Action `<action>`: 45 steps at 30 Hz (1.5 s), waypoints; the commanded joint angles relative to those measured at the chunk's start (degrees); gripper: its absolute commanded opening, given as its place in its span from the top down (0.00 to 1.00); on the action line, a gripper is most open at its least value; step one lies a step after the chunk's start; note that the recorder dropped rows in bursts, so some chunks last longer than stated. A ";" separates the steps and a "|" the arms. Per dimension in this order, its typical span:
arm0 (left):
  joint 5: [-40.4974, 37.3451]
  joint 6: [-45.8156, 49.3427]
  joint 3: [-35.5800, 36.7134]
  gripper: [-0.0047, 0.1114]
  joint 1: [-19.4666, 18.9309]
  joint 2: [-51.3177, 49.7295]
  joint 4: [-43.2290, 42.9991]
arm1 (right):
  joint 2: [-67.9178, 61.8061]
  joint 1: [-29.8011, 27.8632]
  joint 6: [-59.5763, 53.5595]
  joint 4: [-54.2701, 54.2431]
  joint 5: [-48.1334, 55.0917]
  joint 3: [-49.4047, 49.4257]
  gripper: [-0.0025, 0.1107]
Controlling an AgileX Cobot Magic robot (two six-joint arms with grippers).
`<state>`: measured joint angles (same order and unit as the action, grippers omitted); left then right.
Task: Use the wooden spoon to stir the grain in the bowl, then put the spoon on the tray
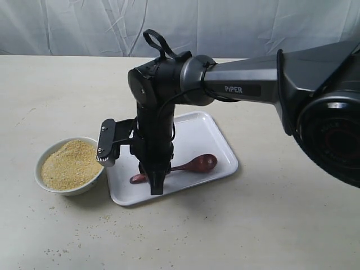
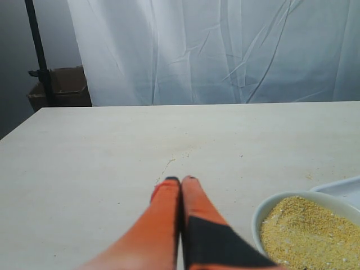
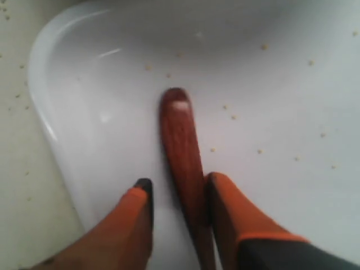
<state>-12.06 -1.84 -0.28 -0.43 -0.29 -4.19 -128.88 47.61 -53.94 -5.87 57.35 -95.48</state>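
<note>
The dark wooden spoon lies flat on the white tray, its handle pointing toward the bowl side. My right gripper stands over the handle, pointing down. In the right wrist view the right gripper is open astride the spoon handle: one finger touches it, the other stands apart with tray showing between. The small white bowl left of the tray holds a mound of yellow-tan grain. My left gripper is shut on nothing, high over bare table beside the bowl and its grain.
Loose grains are scattered on the tray and on the table in front of the bowl. A tray corner shows behind the bowl. A white curtain hangs behind the table, and a dark stand with a cardboard box is off its far corner.
</note>
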 commanded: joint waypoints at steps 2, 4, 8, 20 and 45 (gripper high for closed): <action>0.31 -0.06 0.28 0.96 -0.05 0.29 0.10 | 0.58 -0.02 5.20 4.61 0.65 -0.20 0.53; 0.31 -0.06 0.28 0.96 -0.05 0.29 0.10 | 1.73 -0.02 7.58 6.34 0.35 -0.20 0.53; 0.31 -0.06 0.28 0.96 -0.05 0.29 0.10 | 5.10 -0.30 13.29 9.25 -0.35 -0.20 0.53; 0.31 -0.06 0.28 0.96 -0.05 0.29 0.10 | 8.12 -0.95 40.29 10.07 -0.21 -0.20 0.97; 0.31 -0.06 0.28 0.96 -0.05 0.29 0.10 | 56.21 -34.41 49.86 4.39 -8.29 38.53 0.98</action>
<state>-12.06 -1.84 -0.28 -0.43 -0.29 -4.19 -81.09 15.45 -4.61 -4.09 52.47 -61.79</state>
